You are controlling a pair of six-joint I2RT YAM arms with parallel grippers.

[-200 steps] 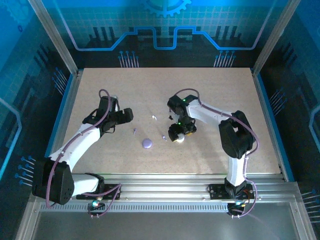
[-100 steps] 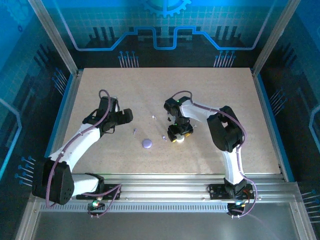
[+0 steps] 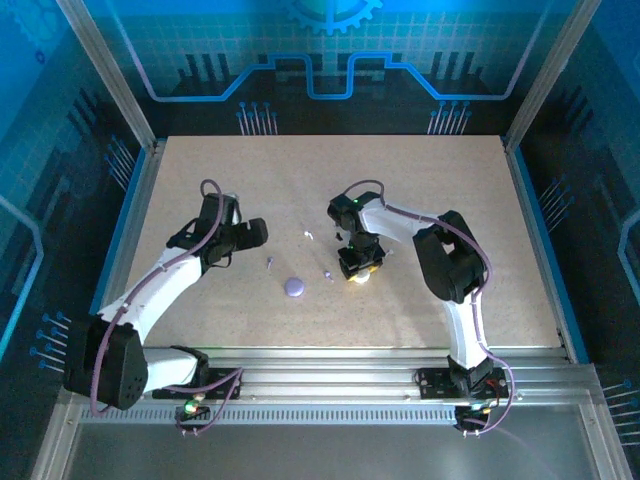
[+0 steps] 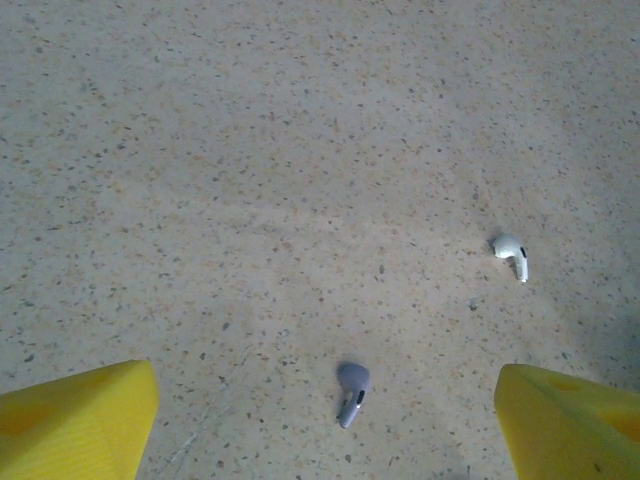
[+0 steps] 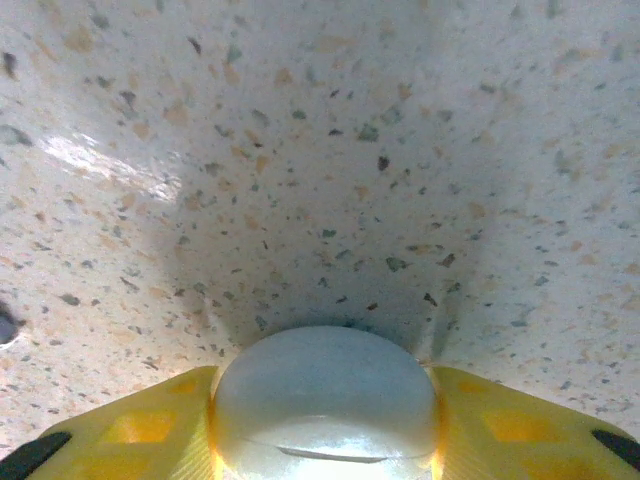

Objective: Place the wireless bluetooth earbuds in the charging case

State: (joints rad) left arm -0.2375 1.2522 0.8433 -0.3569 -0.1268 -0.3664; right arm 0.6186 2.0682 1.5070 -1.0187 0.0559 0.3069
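Note:
There are two round charging cases. My right gripper (image 3: 360, 266) is shut on the white case (image 5: 325, 400), with a yellow finger (image 5: 150, 432) pressed against each side; in the top view that case (image 3: 358, 279) peeks out just below the gripper. The lavender case (image 3: 294, 287) lies free on the table to its left. My left gripper (image 4: 328, 412) is open, and a purple earbud (image 4: 352, 390) lies on the table between its fingers (image 4: 80, 425). A white earbud (image 4: 510, 250) lies further right. From above, my left gripper (image 3: 254, 233) hovers left of the purple earbud (image 3: 269, 263).
Another small purple bit (image 3: 327, 274) lies between the lavender case and my right gripper. The white earbud (image 3: 309, 235) sits a little behind it. The speckled beige table (image 3: 430, 190) has raised rails along its sides and a metal rail at the near edge.
My right gripper has closed its fingers onto the white case, its arm folding in slightly. The left arm has hardly moved.

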